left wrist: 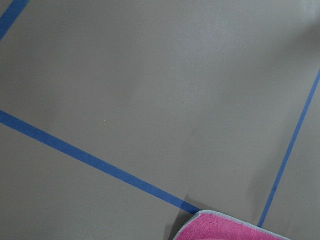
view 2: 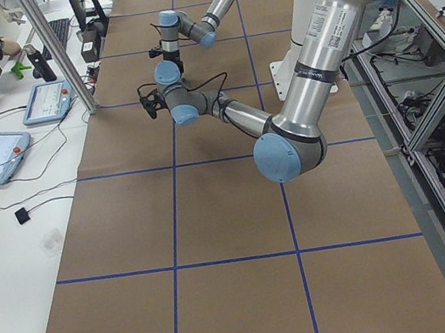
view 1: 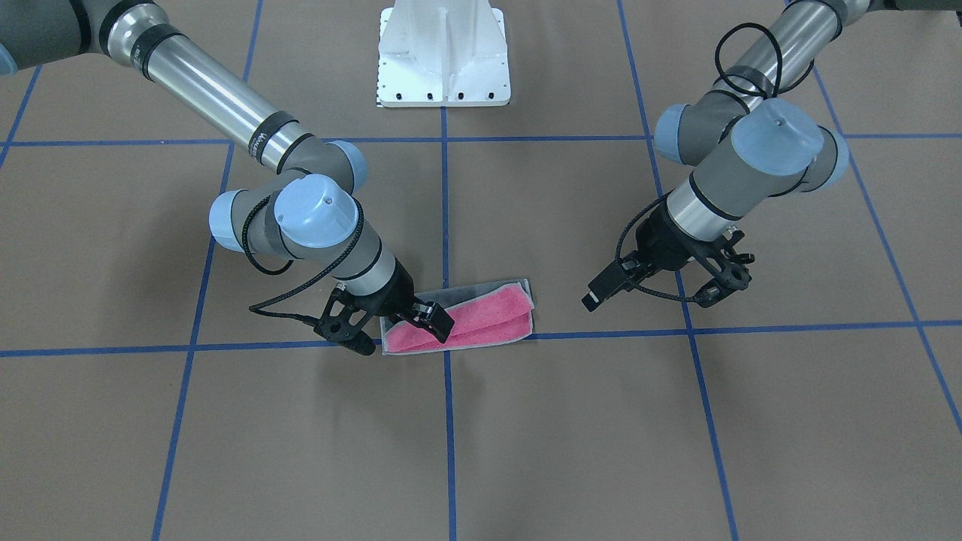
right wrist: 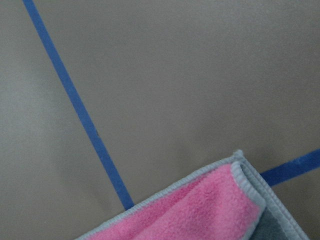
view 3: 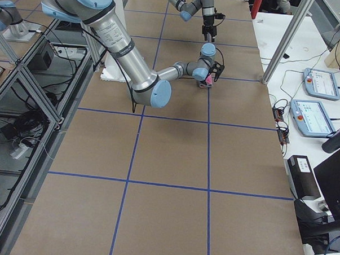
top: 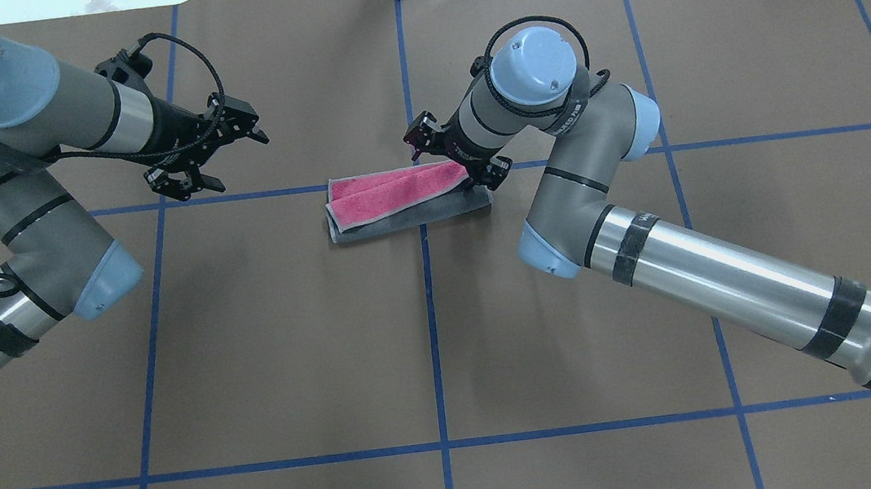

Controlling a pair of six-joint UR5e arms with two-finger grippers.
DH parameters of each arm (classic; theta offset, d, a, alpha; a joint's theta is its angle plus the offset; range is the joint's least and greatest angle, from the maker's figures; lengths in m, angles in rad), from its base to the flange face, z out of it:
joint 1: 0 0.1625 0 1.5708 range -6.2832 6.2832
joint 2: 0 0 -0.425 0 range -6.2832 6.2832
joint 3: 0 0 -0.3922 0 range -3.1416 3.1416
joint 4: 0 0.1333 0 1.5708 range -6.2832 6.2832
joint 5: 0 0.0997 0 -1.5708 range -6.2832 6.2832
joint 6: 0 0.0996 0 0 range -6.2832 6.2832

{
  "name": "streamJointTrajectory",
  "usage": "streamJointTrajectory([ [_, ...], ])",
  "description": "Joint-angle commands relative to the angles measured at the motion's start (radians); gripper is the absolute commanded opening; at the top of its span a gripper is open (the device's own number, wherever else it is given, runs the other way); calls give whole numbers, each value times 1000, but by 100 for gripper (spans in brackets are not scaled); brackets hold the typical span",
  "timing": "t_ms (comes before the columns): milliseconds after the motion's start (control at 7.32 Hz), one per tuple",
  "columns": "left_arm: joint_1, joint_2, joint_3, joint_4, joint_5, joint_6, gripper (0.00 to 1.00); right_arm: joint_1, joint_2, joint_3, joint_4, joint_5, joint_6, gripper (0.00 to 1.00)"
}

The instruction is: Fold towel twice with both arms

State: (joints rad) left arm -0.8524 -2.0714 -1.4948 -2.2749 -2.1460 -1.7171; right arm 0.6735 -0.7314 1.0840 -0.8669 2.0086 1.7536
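The left arm (top: pixel 36 228) and right arm (top: pixel 701 270) matched: bright silver tubes ringed with black bands, matt grey joint housings, and round light-blue caps, each with a small dark dot. Pale lettering ran along a section of each arm, too small to read. Thin black cables looped off both wrists. The left gripper (top: pixel 186 183) and right gripper (view 1: pixel 349 330) were black, of skeletal linkage build. The white pedestal base (view 1: pixel 443 68) carried dark bolts along its 6 o'clock edge in the front-facing view.

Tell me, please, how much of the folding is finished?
Done: the towel lies folded into a strip, seemingly the first fold. In hand: the right gripper is at its end; grip unclear. The left gripper hangs open, apart. Left: the second fold.
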Motion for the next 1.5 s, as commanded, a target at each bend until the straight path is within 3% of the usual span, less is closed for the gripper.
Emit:
streamJointTrajectory([
  [0, -1, -1, -1, 0, 0, 1, 100, 9, 13, -16, 0, -11, -2, 86],
  [137, -1, -1, -1, 0, 0, 1, 100, 15, 15, -19, 3, -17, 0, 66],
  [273, -1, -1, 1, 0, 0, 1, 100, 17, 21, -21, 5, -37, 1, 37],
  [410, -2, -1, -1, 0, 0, 1, 100, 17, 23, -22, 5, -41, 1, 18],
  [820, -11, -1, -1, 0, -2, 1, 100, 26, 59, -81, 5, -53, 3, 18],
  [957, -11, -1, -1, 0, -2, 1, 100, 32, 60, -85, 5, -53, 1, 30],
  [1093, -13, -1, -1, 0, -2, 1, 100, 40, 60, -90, 5, -53, -2, 71],
  [1230, -11, -1, -1, 0, -2, 1, 100, 41, 61, -95, 5, -53, -5, 94],
  [1366, -13, -1, -1, 0, -2, 1, 100, 41, 66, -102, 6, -53, -5, 96],
])
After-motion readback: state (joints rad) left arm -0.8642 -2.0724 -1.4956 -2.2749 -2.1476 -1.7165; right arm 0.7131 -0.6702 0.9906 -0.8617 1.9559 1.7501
